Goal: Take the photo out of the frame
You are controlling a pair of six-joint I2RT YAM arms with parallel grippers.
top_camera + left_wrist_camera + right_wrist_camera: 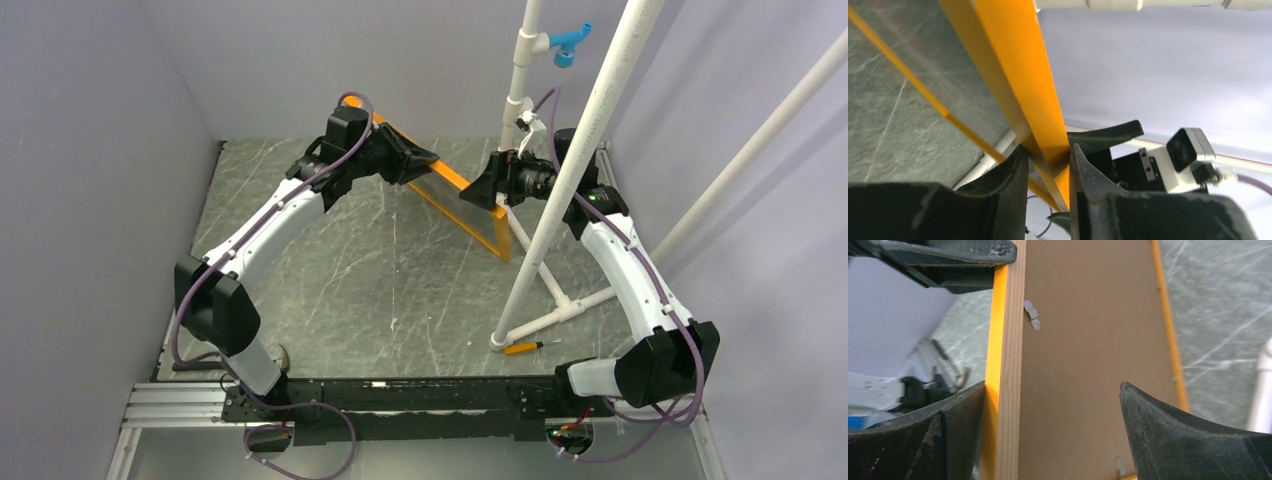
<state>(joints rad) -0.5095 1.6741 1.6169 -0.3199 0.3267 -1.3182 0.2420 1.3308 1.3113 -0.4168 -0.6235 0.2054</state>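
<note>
The orange frame [470, 205] stands on edge above the table, tilted, between my two grippers. My left gripper [418, 160] is shut on its upper rail; the left wrist view shows both fingers pinching the orange rail [1020, 70] at my left gripper [1048, 156]. My right gripper [482, 190] is open at the frame's right end. In the right wrist view my right gripper [1053, 400] straddles the wooden rail [1008, 355] and the brown backing board [1088, 340], one finger beside the orange outer edge. A small metal tab [1033, 317] lies on the board. The photo is hidden.
A white PVC pipe stand [560, 200] rises just in front of the right arm, with a blue fitting [568, 42] at its top. A small orange-handled screwdriver [522, 347] lies by the stand's foot. Grey walls enclose the marbled table [380, 290].
</note>
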